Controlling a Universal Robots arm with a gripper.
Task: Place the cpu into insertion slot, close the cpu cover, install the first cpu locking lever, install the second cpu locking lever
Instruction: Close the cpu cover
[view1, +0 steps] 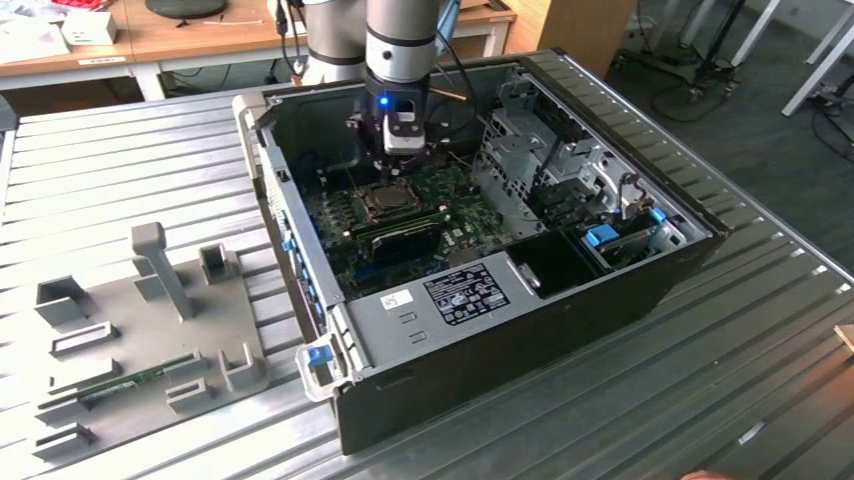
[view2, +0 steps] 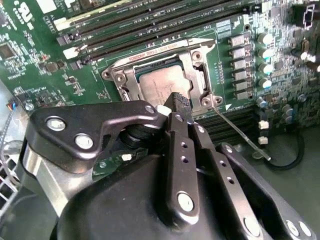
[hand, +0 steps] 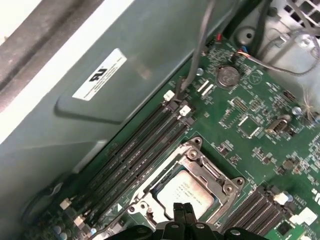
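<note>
Hanging above the cpu (view2: 160, 87), seated under the closed cover (view2: 192, 70), the claw (view2: 178, 101) is seen pressed together; the loose lever (view2: 242, 135) is best pushed squarely.

**CPU seated, cover down**

The cpu (view2: 161, 86), a small square chip with a dull silver-grey top, lies flat in the insertion slot (view2: 129, 82), near the middle of the green motherboard (view2: 30, 55). The cpu cover (view2: 196, 64), a thin silver frame, lies closed over it, with the chip showing through its window. One thin wire locking lever (view2: 243, 135) angles away from a corner of the slot, across the motherboard.
</note>
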